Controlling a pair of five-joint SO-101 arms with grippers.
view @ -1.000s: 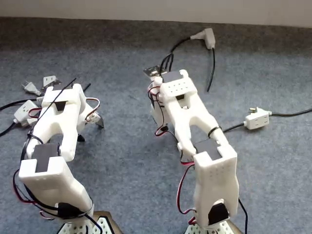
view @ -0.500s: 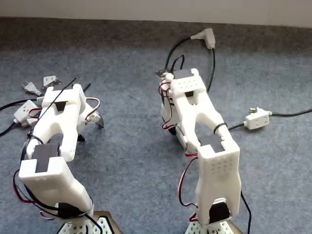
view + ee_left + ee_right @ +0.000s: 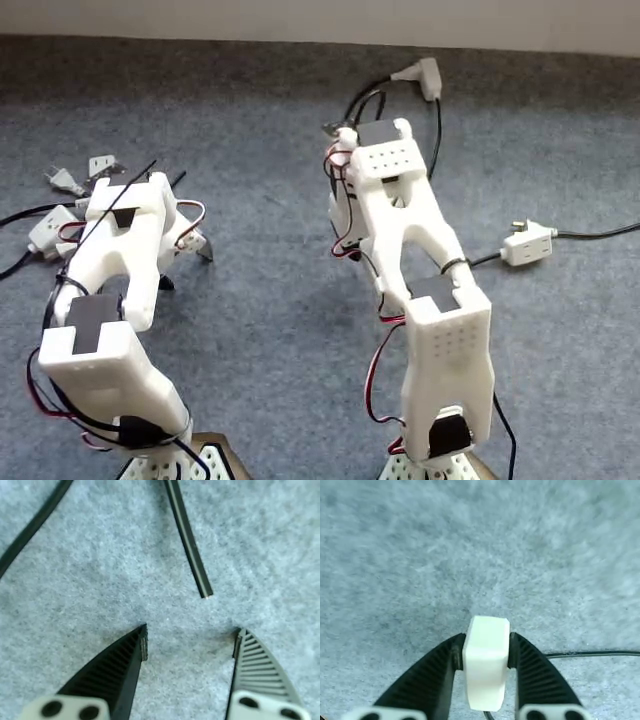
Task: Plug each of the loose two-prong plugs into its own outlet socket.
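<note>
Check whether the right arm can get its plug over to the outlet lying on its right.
Probably yes. The right end effector is shut on the plug, and the outlet lies on bare carpet on that side, with nothing standing between them.

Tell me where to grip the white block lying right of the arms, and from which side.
Probably mid-body, across its two long flat sides, coming straight down. The white block lies flat on the carpet, with a cord at its right end and prongs at its far left corner; stay clear of both.
</note>
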